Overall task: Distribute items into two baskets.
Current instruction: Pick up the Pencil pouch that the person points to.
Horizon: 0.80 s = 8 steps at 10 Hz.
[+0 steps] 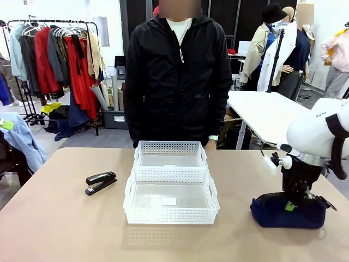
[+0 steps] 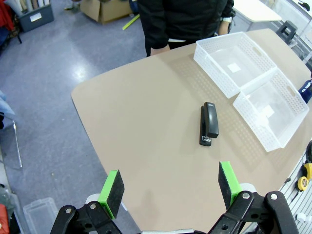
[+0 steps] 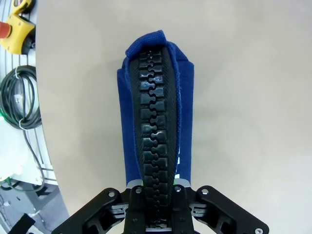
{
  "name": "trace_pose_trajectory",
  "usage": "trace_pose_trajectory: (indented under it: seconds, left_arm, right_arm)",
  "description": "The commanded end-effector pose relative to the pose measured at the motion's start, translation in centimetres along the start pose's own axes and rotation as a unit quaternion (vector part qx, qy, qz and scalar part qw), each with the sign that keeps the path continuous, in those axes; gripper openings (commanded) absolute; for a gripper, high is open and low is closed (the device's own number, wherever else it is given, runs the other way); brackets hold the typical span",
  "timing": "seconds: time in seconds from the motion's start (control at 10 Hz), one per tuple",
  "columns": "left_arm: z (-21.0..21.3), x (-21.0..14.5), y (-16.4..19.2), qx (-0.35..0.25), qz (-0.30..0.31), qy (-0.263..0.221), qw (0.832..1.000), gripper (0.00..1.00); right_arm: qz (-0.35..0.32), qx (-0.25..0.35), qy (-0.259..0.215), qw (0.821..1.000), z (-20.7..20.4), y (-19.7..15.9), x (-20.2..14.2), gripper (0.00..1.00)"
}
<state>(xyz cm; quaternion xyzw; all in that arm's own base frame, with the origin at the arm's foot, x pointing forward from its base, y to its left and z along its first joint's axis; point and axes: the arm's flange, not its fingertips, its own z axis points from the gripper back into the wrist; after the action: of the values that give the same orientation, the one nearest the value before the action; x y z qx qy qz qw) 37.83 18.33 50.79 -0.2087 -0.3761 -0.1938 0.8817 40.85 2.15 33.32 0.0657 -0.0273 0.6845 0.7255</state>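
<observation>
Right fingers (image 1: 289,207) clamped together on the navy pouch (image 1: 270,214), sitting near right on my desk (image 1: 54,229).
Meanwhile my left fingers (image 2: 113,191) hang wide apart; stapler (image 1: 101,182) lies left of two baskets (image 1: 170,216), touching mid-desk; person (image 1: 180,82) beyond.
</observation>
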Motion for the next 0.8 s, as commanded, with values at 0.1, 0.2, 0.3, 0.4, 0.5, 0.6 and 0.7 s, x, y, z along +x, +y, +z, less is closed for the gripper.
trace_pose_trajectory:
  seconds: [0.1, 0.2, 0.3, 0.4, 0.5, 0.6, 0.7]
  left_arm:
    - [-0.1, -0.1, 0.3, -0.008, -0.007, -0.013, 1.0, 1.0]
    - [-0.1, -0.1, 0.3, -0.008, -0.007, -0.013, 1.0, 1.0]
    - [-0.1, -0.1, 0.3, -0.008, -0.007, -0.013, 1.0, 1.0]
    - [-0.1, -0.1, 0.3, -0.008, -0.007, -0.013, 1.0, 1.0]
    - [-0.1, -0.1, 0.3, -0.008, -0.007, -0.013, 1.0, 1.0]
    - [-0.1, -0.1, 0.3, -0.008, -0.007, -0.013, 1.0, 1.0]
    - [-0.1, -0.1, 0.3, -0.008, -0.007, -0.013, 1.0, 1.0]
  right_arm:
    - [-0.057, 0.011, 0.015, 0.998, 3.0, -1.5, 0.8, 0.0]
    - [-0.079, 0.005, 0.023, 0.997, 4.8, -2.3, 1.5, 0.0]
    - [-0.1, -0.009, 0.022, 0.995, 6.7, -2.9, 2.5, 0.0]
    - [-0.117, -0.035, 0.026, 0.992, 8.9, -3.2, 4.0, 0.0]
    - [-0.125, -0.052, 0.024, 0.99, 10.9, -3.3, 5.0, 0.0]
    - [-0.133, -0.062, 0.02, 0.989, 13.0, -3.3, 5.7, 0.0]
    - [-0.156, -0.072, 0.017, 0.985, 14.9, -3.3, 6.2, 0.0]
